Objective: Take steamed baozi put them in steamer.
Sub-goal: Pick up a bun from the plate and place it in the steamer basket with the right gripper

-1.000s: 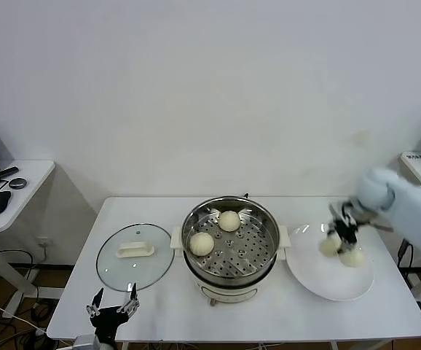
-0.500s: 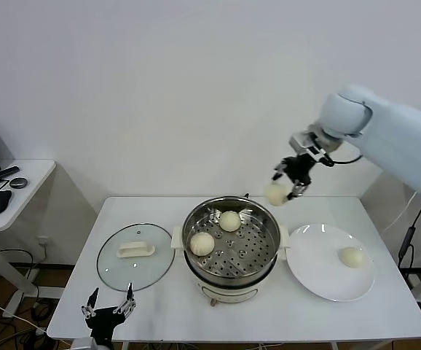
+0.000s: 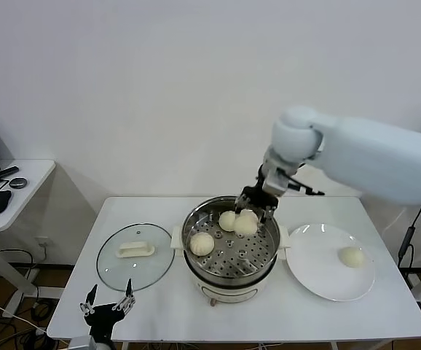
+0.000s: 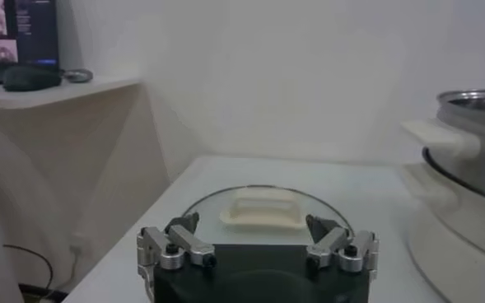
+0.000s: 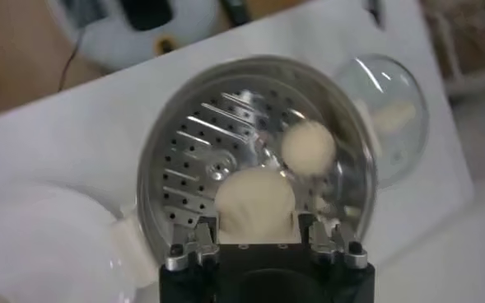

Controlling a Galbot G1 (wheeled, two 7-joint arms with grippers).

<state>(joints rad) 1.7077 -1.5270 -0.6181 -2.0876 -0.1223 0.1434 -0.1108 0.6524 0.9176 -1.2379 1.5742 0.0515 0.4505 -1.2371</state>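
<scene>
The steel steamer (image 3: 196, 219) stands mid-table with two baozi on its tray, one at the back (image 3: 227, 220) and one at the left (image 3: 202, 243). My right gripper (image 3: 255, 211) is shut on a third baozi (image 3: 246, 224) and holds it over the tray's back right. In the right wrist view this baozi (image 5: 255, 204) sits between the fingers (image 5: 201, 239), above the steamer (image 5: 184, 140), with one other baozi (image 5: 308, 146) showing. A fourth baozi (image 3: 352, 257) lies on the white plate (image 3: 320, 273). My left gripper (image 3: 107, 305) is open at the table's front left.
The glass lid (image 3: 134, 255) with a white handle lies flat left of the steamer, just beyond my left gripper (image 4: 258, 240); it also shows in the left wrist view (image 4: 263, 206). A side table (image 3: 21, 175) with a mouse stands at far left.
My right gripper lifted one baozi off the plate, carried it up and left, and now holds it low over the steamer tray. One baozi stays on the plate. The left arm barely moved.
</scene>
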